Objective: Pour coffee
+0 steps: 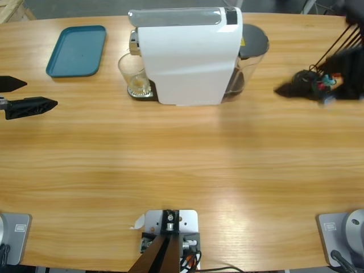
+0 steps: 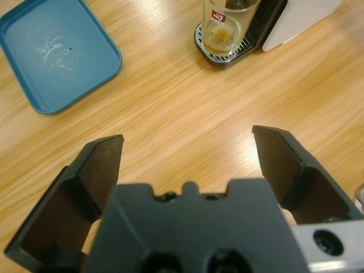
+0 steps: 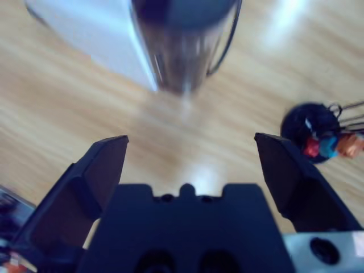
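Ahead of the left tool [image 2: 187,151], wide open and empty, a glass [image 2: 228,25] sits under the coffee machine [image 1: 187,57]; the right tool [image 3: 190,153] gapes empty too.

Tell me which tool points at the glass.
The left tool: its view shows the glass on the machine's drip tray ahead; the right tool faces the machine's rear.

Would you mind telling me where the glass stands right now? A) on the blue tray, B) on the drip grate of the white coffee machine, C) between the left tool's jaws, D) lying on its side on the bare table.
B: the glass stands upright on the drip grate of the coffee machine, well apart from the tray and from the open left tool.
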Controlling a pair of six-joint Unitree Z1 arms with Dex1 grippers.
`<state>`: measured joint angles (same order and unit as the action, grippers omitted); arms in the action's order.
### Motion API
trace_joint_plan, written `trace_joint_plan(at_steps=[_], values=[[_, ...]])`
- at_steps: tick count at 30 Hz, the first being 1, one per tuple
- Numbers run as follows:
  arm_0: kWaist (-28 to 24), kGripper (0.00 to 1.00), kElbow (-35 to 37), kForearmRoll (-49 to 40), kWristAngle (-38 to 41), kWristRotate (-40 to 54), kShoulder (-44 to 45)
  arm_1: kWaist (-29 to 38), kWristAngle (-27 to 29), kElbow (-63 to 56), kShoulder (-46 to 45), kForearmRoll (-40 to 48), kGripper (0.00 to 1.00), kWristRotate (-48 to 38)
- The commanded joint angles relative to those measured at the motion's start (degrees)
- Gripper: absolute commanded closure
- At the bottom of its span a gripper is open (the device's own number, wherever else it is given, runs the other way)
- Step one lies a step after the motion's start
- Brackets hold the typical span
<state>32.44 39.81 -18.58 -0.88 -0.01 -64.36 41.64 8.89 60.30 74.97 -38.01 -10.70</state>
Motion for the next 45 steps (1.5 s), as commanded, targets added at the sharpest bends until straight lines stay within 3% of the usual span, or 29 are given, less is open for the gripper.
trace_joint_plan(at_steps=[1, 4, 6, 7, 8, 9, 10, 15, 25, 45], values=[[-0.63, 0.009, -2.37, 1.33, -1.06, -0.6, -0.85, -4.41, -6.19, 17.04, 9.81, -5.53, 0.064, 1.56], [-0.63, 0.009, -2.37, 1.35, -1.15, -0.69, -1.03, -4.97, -6.17, 18.62, 11.36, -6.2, 0.001, 1.72], [-0.63, 0.009, -2.37, 1.35, -1.16, -0.74, -1.05, -5.41, -6.71, 18.75, 12.22, -6.34, 0.028, 1.81], [-0.63, 0.009, -2.37, 1.35, -1.18, -0.76, -1.17, -5.71, -7.26, 19.2, 12.83, -6.69, 0.194, 2.18], [-0.63, 0.009, -2.37, 1.35, -1.22, -0.76, -1.36, -6.08, -9.07, 20.75, 14.31, -7.99, 0.581, 3.43], [-0.63, 0.009, -2.37, 1.35, -1.23, -0.78, -1.4, -6.52, -10.58, 22.59, 16.0, -9.54, 0.883, 4.55], [-0.63, 0.009, -2.37, 1.35, -1.22, -0.78, -1.5, -6.94, -11.51, 24.49, 17.68, -11.07, 1.0, 5.76], [-0.61, 0.009, -2.37, 1.35, -1.23, -0.78, -1.7, -9.45, -12.85, 35.46, 23.57, -18.22, 1.0, 9.98], [-0.61, 0.005, -2.2, 1.35, -1.23, -0.78, -2.64, -12.02, -14.73, 48.33, 29.6, -24.28, 1.0, 11.63], [-0.63, 0.006, -1.93, 1.35, -1.15, -0.78, -3.58, -9.82, -22.02, 51.74, 33.03, -26.55, 1.0, 12.3]])
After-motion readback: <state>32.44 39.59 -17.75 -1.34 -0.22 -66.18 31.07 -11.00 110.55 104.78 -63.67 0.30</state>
